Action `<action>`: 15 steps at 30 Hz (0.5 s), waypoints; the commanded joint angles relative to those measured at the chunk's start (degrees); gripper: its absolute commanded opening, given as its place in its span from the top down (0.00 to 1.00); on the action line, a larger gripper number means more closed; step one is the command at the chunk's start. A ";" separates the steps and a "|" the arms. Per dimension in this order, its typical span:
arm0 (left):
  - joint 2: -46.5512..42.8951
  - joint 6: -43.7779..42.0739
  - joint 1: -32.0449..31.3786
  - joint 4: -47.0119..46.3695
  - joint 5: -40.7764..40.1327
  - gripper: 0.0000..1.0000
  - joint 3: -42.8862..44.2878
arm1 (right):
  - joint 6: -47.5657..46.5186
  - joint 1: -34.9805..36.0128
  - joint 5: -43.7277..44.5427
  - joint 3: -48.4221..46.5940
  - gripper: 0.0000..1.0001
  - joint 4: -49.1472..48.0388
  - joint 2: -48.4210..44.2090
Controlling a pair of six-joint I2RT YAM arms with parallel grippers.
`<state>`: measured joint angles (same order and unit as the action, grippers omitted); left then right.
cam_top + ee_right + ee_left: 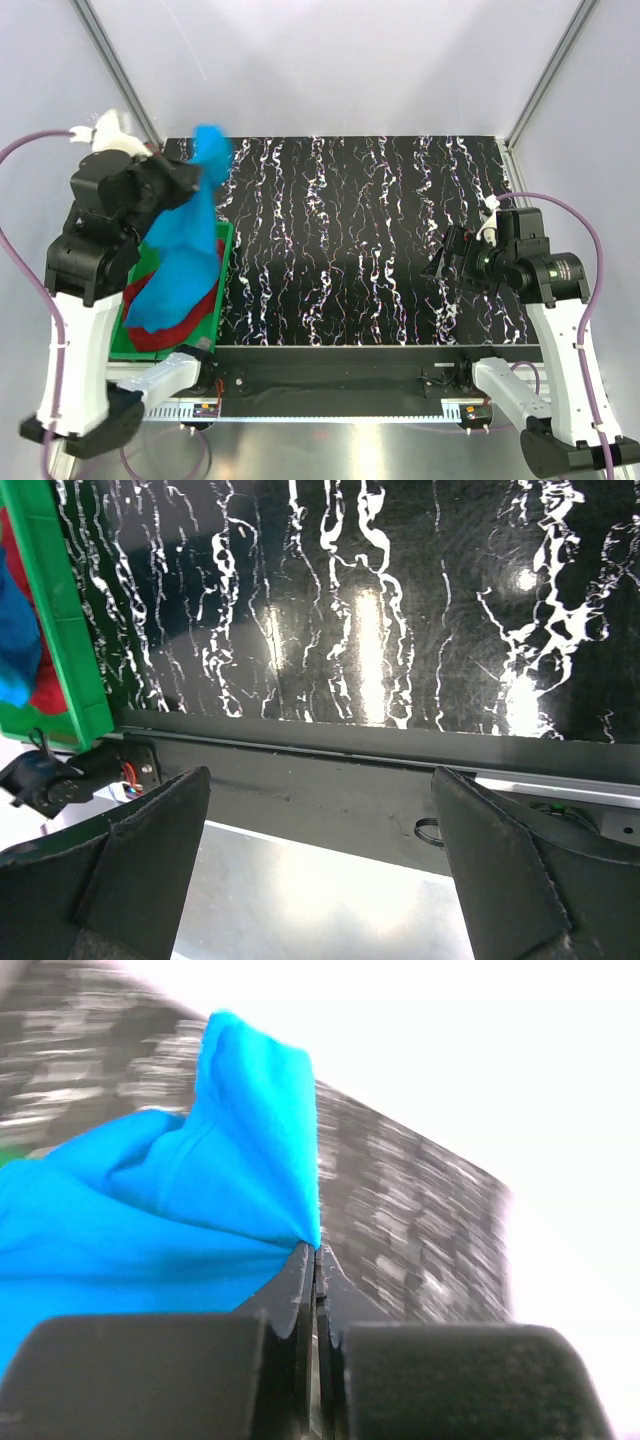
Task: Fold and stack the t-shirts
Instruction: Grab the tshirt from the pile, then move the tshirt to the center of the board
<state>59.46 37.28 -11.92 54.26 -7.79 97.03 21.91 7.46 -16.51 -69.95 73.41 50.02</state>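
The sky-blue t-shirt (185, 250) hangs in a long drape from my left gripper (203, 178), which is raised over the table's left side and shut on a pinch of its cloth. In the left wrist view the blue t-shirt (170, 1220) bunches up from the closed gripper (317, 1252). Its lower part still rests in the green bin (225, 280), on top of the dark red t-shirt (175, 328). My right gripper (441, 262) hovers open and empty over the right of the table; its wrist view shows it (320, 810) wide apart above the table's front edge.
The table is a black mat with white streaks (370, 240). The green bin (62, 630) stands at its left edge. White enclosure walls and metal posts surround the table. A metal rail (330, 375) runs along the front.
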 commanded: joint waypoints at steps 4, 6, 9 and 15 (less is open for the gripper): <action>9.96 4.99 -35.15 0.14 -14.43 1.00 7.21 | 1.47 0.53 -2.56 -0.45 0.00 -0.81 -2.03; 13.92 7.27 -39.14 3.12 -14.11 0.76 5.90 | 1.90 0.62 -3.09 -0.18 0.00 -0.63 -1.86; 14.55 6.59 -38.88 2.53 -9.54 0.03 0.19 | 2.08 0.53 -4.31 0.25 0.00 -0.02 -1.15; 15.50 -3.16 -37.83 -2.57 -4.88 0.01 -5.88 | 2.52 0.62 -7.91 5.26 0.00 -3.35 -0.01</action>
<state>76.99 39.86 -50.46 56.05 -15.27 90.50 23.81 7.57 -20.99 -66.65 73.01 49.19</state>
